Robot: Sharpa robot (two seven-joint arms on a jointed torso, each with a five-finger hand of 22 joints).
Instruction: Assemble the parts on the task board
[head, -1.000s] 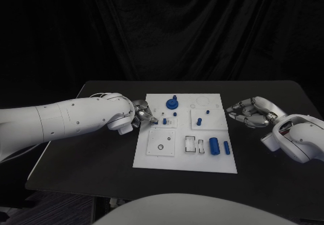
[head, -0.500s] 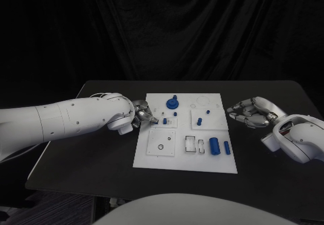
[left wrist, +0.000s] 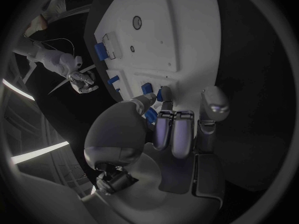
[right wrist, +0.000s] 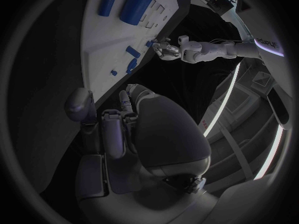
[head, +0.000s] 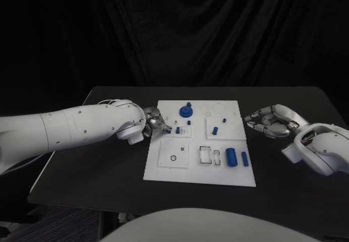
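The white task board [head: 166, 166] lies mid-table. On it are a blue gear-shaped part [head: 186, 110], small blue pegs [head: 177, 130] [head: 215, 131], a thick blue cylinder [head: 230, 157] and a thin blue rod [head: 244, 159]. My left hand [head: 155, 122] hovers at the board's left edge with its fingers [left wrist: 176, 130] curled in. Its fingertips lie beside the peg [left wrist: 167, 94], and I see nothing held. My right hand [head: 271, 121] rests off the board's right edge, fingers [right wrist: 115, 129] curled, holding nothing.
The black table [head: 102, 166] has bare room on both sides of the board and in front of it. A white square plate with a ring [head: 173, 153] and slotted blocks [head: 207, 155] sit on the board's near half.
My left hand's fingertips have stayed beside the small peg on the board. The right hand and the parts have stayed where they were.
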